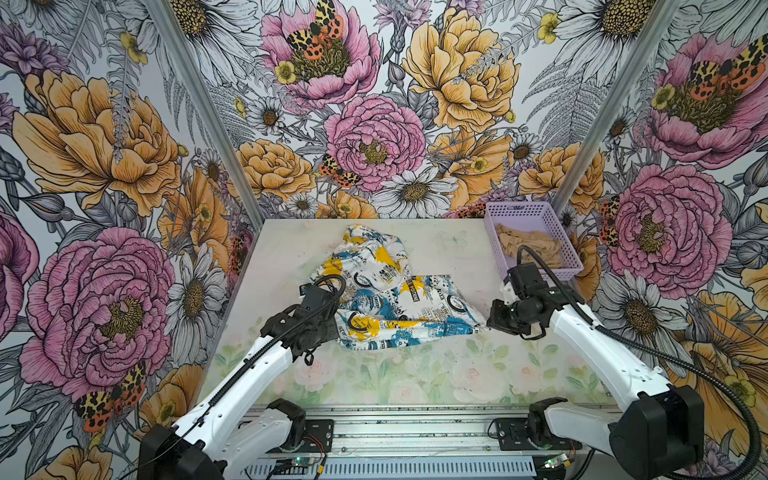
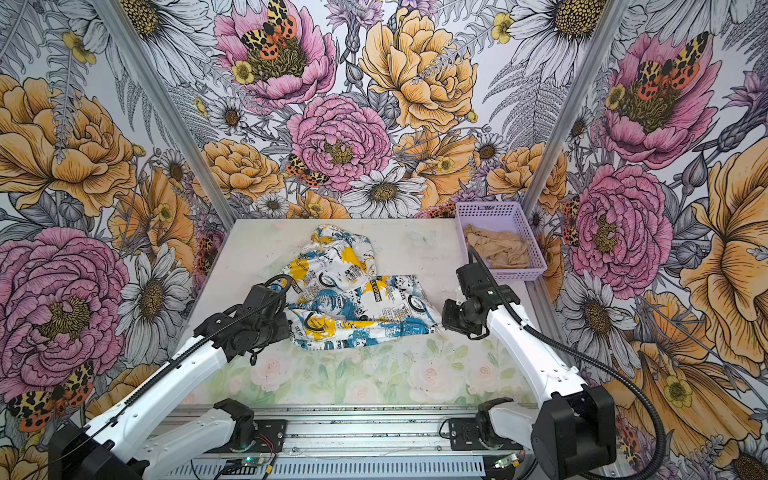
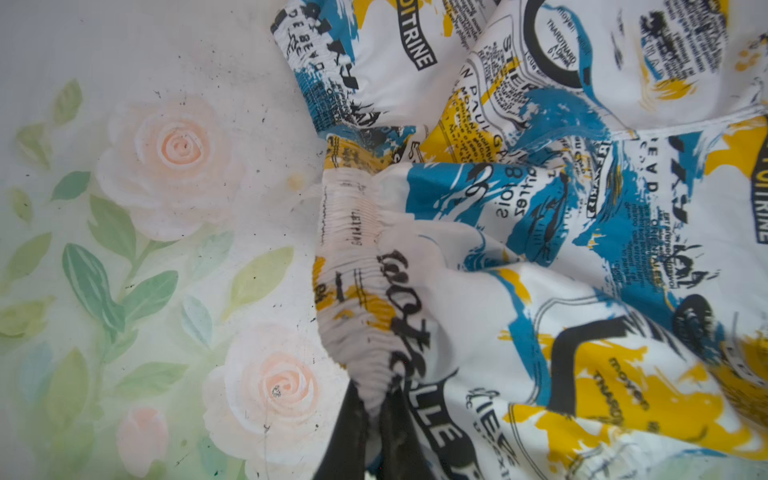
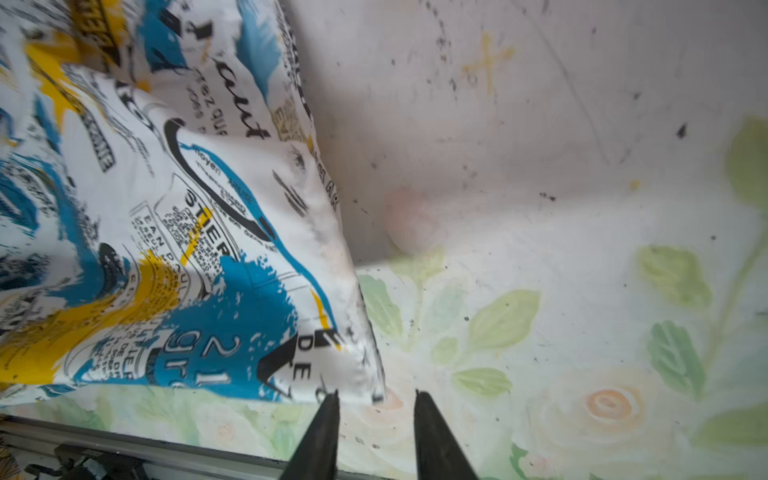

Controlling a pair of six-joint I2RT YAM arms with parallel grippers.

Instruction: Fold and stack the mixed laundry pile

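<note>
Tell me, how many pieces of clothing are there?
2. The printed white garment lies spread on the table. The tan garment sits crumpled in the lavender basket at the far right corner. Another could hide beneath it.

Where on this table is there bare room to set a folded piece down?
Widest: the near strip of table between the printed garment and the front rail. Also the far gap between garment and basket, and the far corner opposite the basket. Crowded: the middle, where the left gripper pinches the garment and the right gripper stands open at its corner.
</note>
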